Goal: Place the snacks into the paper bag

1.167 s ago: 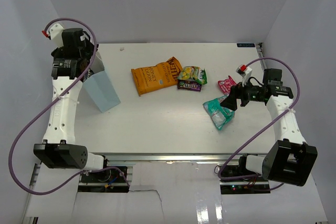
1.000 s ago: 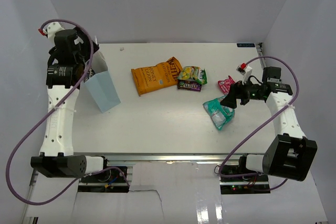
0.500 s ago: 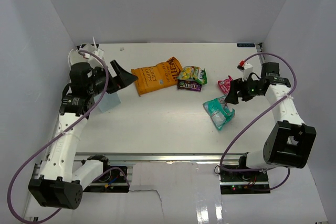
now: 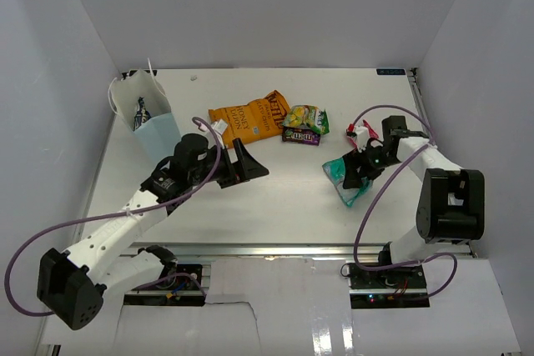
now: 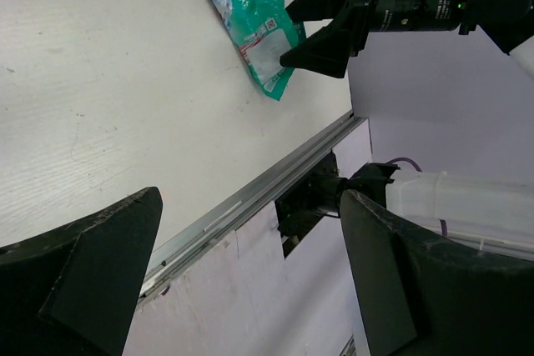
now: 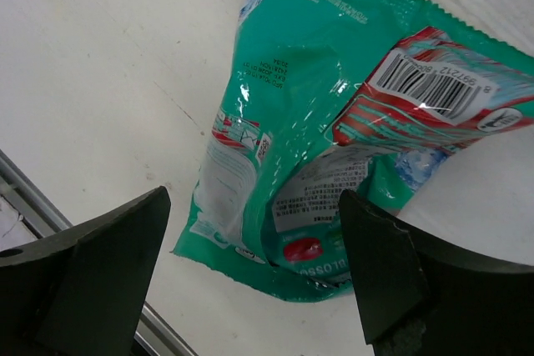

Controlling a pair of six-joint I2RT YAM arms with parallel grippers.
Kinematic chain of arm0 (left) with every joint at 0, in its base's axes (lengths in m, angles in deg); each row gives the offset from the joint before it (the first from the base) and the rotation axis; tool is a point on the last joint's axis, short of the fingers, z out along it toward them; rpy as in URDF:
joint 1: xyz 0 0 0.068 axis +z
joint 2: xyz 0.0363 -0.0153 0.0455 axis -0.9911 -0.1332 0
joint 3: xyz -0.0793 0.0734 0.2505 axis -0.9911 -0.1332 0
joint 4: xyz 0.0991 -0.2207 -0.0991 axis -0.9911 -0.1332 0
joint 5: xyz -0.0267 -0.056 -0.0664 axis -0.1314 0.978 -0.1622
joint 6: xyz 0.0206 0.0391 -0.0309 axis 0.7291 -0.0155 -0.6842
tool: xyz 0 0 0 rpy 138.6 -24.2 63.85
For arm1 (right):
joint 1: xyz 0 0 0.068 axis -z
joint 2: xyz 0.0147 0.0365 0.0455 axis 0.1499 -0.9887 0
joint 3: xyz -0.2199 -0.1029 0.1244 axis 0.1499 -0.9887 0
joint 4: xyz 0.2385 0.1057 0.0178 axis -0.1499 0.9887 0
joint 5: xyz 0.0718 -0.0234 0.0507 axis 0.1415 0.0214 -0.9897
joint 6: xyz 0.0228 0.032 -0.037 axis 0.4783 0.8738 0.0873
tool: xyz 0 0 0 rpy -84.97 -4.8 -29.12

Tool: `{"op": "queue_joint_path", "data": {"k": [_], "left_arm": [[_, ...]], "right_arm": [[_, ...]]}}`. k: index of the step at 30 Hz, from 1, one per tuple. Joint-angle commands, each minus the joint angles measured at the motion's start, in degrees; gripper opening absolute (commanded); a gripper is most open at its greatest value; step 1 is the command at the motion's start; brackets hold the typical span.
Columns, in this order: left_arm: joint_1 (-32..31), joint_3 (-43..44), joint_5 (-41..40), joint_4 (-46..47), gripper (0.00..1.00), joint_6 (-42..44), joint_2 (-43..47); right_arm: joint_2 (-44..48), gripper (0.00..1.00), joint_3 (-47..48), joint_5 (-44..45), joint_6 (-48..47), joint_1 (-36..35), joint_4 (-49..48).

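Left arm has swung away from the paper bag (image 4: 158, 131) at upper left to mid-frame. A dark packet (image 4: 142, 109) shows inside the bag, so one snack is probably delivered. Left gripper (image 4: 250, 168): wide open, empty, above the surface (image 4: 275, 202). Right gripper (image 4: 359, 168): has dropped over the teal bag (image 4: 344, 183) at centre right, jaws wide, straddling it, not yet closed.

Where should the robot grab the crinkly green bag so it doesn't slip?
Probably across its narrow width, near the puffy middle, coming straight down from above. The teal bag lies flat on the table, so there is no edge to slide under. The open right gripper hangs right over it.
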Motion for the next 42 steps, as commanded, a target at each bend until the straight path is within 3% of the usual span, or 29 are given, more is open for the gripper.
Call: {"op": "queue_joint_path", "data": {"k": [1,5,6,9,15,22,34,36,37,40,41,42], "left_arm": [[-3.7,-2.1,-5.7,5.1,0.98,-4.9,-1.9],[-7.2,-3.2,-8.5,7.6,0.94,-7.9,-5.3],[-7.8,-3.3,-8.8,8.8,0.92,-8.4,-6.0],[-11.0,-3.4,-12.1,10.5,0.91,-11.0,-8.6],[-14.4,-3.5,-16.1,16.1,0.91,-17.9,-13.5],[-15.7,1.1,-16.2,23.1,0.93,-24.3,-22.9],[-18.8,13.0,-13.5,24.4,0.91,-23.8,-35.9],[-18.9,13.1,-13.4,24.3,0.84,-24.1,-36.3],[-18.9,13.0,-13.3,24.4,0.72,-24.6,-36.5],[-18.9,12.4,-13.6,24.4,0.53,-24.9,-36.2],[-18.9,12.1,-13.8,24.3,0.42,-24.7,-35.7],[-18.9,12.1,-14.2,24.1,0.38,-24.5,-35.4]], "right_arm": [[-0.5,0.87,-2.3,3.8,3.7,-1.2,-6.3],[-0.8,0.63,-4.0,5.5,5.3,-3.0,-8.6],[-0.6,0.51,-4.5,5.6,5.3,-2.9,-8.8],[0.6,0.32,-5.4,4.7,4.9,-3.0,-8.9],[7.1,0.09,-6.3,-4.6,3.6,-2.8,-6.7],[12.5,0.08,-5.3,-25.1,2.2,-2.7,-0.8],[14.9,0.08,-3.8,-35.0,2.2,-6.0,2.7],[15.1,0.08,-3.6,-36.1,2.3,-6.1,2.6],[15.1,0.08,-3.5,-36.2,2.7,-6.1,2.4],[14.7,0.10,-3.2,-36.1,2.8,-6.1,2.3],[14.5,0.13,-3.1,-36.0,2.9,-6.1,2.3],[14.4,0.14,-3.0,-35.9,2.9,-6.1,2.3]]}}
